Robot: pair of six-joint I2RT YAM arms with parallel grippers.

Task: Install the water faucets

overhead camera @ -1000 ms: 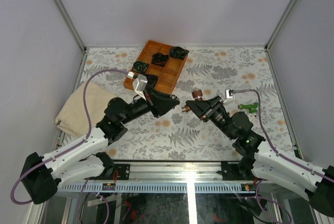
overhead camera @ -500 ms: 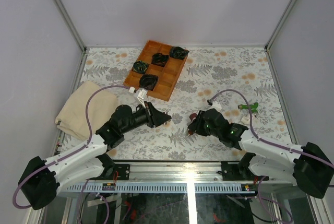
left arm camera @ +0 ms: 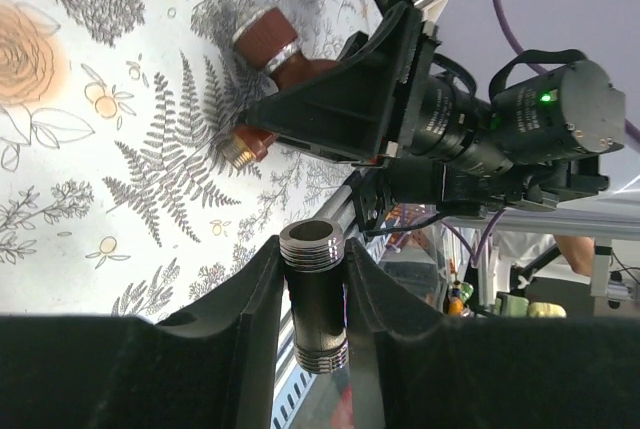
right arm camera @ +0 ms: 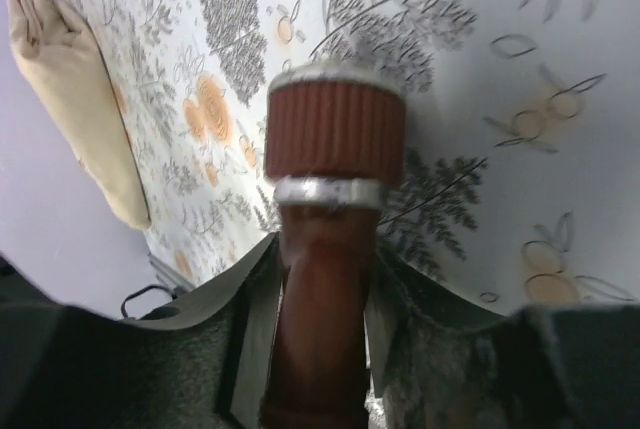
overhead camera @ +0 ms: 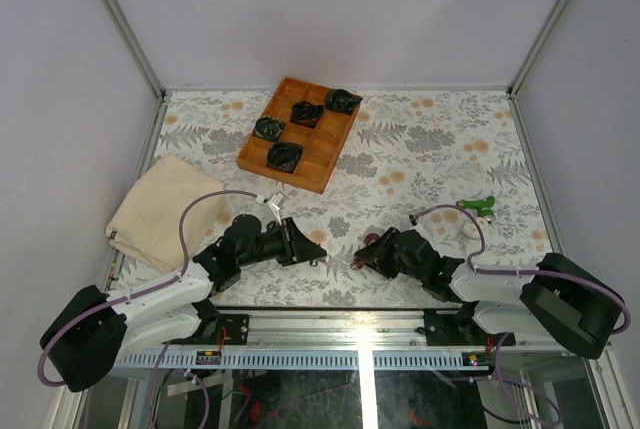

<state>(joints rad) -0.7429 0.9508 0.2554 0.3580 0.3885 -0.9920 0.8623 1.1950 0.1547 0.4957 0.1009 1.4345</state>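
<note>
My right gripper (right arm camera: pixel 322 249) is opening around the dark red-brown water faucet (right arm camera: pixel 335 129), whose ribbed cap and silver ring stick out past the fingers, low over the flowered table. From above, that faucet (overhead camera: pixel 371 242) shows at the tip of the right gripper (overhead camera: pixel 365 254), near the front edge. The left gripper (left arm camera: pixel 313 249) is shut on a short black fitting (left arm camera: pixel 315 299) with silvery threaded ends. Its open end points toward the faucet (left arm camera: pixel 270 44), a short way off. The left gripper (overhead camera: pixel 305 249) faces the right one. A green water faucet (overhead camera: pixel 480 206) lies at the right.
A wooden tray (overhead camera: pixel 330 154) at the back holds black-and-green coiled bundles (overhead camera: pixel 285 157). A beige folded cloth (overhead camera: pixel 155 209) lies at the left. A small white piece (overhead camera: pixel 468 230) sits just below the green faucet. The metal front rail (overhead camera: pixel 340 321) runs close in front of both grippers.
Both arms have dropped and drawn back toward the front edge, carrying the faucet and the black fitting. The two grippers now sit lower and still face each other.
</note>
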